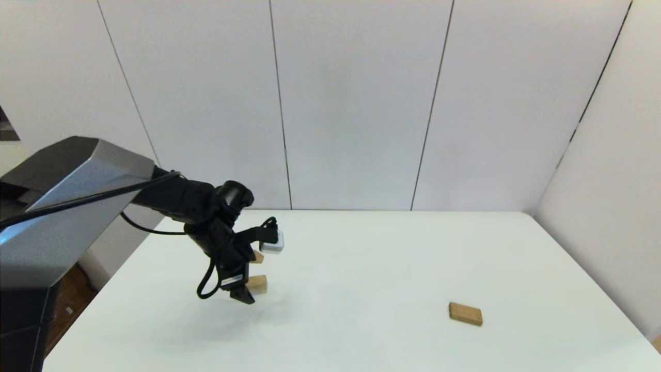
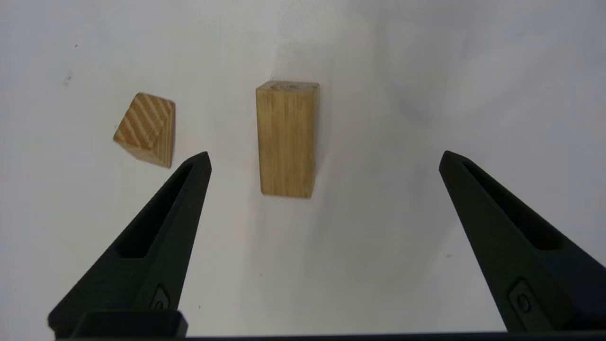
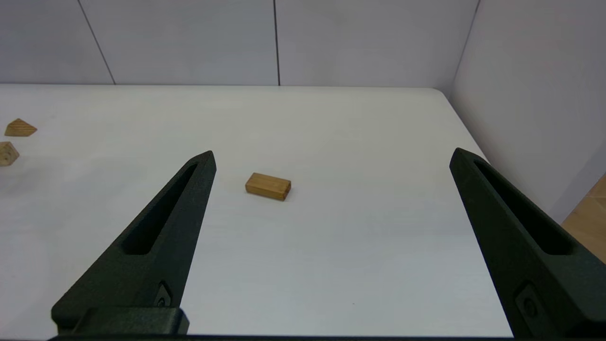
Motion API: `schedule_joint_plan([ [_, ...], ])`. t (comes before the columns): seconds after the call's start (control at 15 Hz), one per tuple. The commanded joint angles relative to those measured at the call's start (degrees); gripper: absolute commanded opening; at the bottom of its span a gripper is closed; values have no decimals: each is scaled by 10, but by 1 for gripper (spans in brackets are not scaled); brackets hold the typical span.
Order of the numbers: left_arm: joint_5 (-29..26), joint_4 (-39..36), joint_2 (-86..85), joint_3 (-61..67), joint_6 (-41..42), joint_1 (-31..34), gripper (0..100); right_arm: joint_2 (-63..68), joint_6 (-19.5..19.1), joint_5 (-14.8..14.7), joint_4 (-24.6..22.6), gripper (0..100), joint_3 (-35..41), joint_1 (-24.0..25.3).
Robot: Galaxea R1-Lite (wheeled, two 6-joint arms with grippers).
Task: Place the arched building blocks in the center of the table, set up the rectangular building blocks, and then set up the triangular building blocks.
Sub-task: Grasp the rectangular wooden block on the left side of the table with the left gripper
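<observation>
Three wooden blocks on the white table (image 1: pixel 361 268) in the head view. Left gripper (image 1: pixel 242 294) low over the table's left part, pointing down, half covering two of them: arched block (image 1: pixel 258 283) just beside the fingertips, triangular block (image 1: pixel 257 257) a little farther back, mostly hidden by the wrist. Rectangular block (image 1: pixel 465 313) lying flat, well apart on the right side of the table. Cannot tell the finger spread from this angle. Right arm out of this view.

From the left wrist view: left gripper (image 2: pixel 324 158) spread wide, holding nothing. Arched block (image 2: pixel 287 139) lying on the table between the lines of the two fingers, beyond the tips and nearer one finger than the other, touching neither; hollow not visible from this side. Triangular block (image 2: pixel 147 130) just outside one fingertip, near the arched block but apart from it, striped grain on its slanted face.

From the right wrist view: right gripper (image 3: pixel 331 158) raised above the table's right part, fingers far apart, empty. Rectangular block (image 3: pixel 268 186) flat on the table ahead, between the two fingers in the picture and closer to one. Far off at the edge of this view, triangular block (image 3: pixel 20 128) and arched block (image 3: pixel 8 153), close together, the latter partly cut off.
</observation>
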Motion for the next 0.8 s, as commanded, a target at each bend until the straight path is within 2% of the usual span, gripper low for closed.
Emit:
schedule_joint_plan([
  [0.07,2,2,43,-25,5,-4,100,0,0,0,0,100,0,0],
  [0.67,9,3,86,-72,9,1,100,0,0,0,0,100,0,0],
  [0.8,12,4,84,-72,33,10,100,0,0,0,0,100,0,0],
])
